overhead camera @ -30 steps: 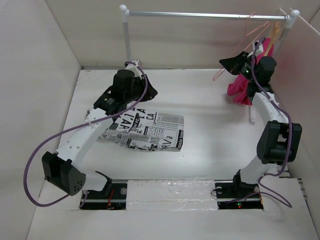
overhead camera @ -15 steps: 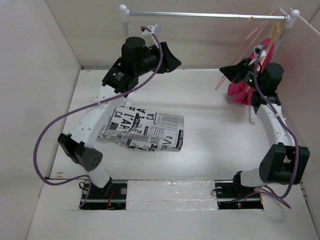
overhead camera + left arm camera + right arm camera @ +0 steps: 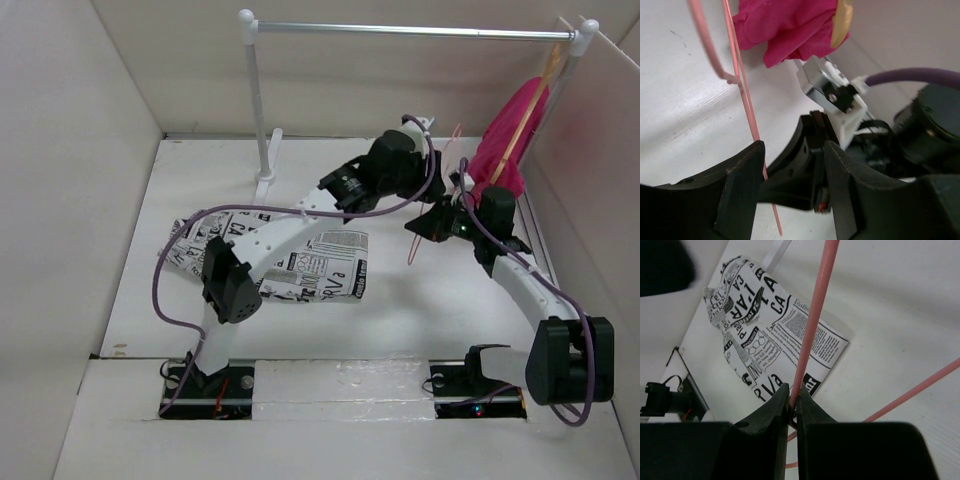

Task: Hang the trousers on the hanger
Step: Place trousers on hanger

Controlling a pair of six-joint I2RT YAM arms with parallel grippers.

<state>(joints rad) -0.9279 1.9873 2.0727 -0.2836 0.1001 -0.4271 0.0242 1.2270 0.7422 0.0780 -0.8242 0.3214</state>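
The trousers (image 3: 300,265) lie folded on the table (image 3: 400,320), not yet draped. Just right of them, the right gripper (image 3: 792,392) pinches the hanger (image 3: 815,315). Beyond it, the left gripper (image 3: 795,147) is spread and empty. Judging by this, all the threading is left.

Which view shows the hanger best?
Left wrist: the hanger shows its curved end and long wires clearly. Right wrist shows one wire pinched in the right gripper. Top view shows only faint pink strands.

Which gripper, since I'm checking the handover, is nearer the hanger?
Right. The right gripper is shut on the hanger; the left gripper is open, the wire passing close by one finger, ungripped.
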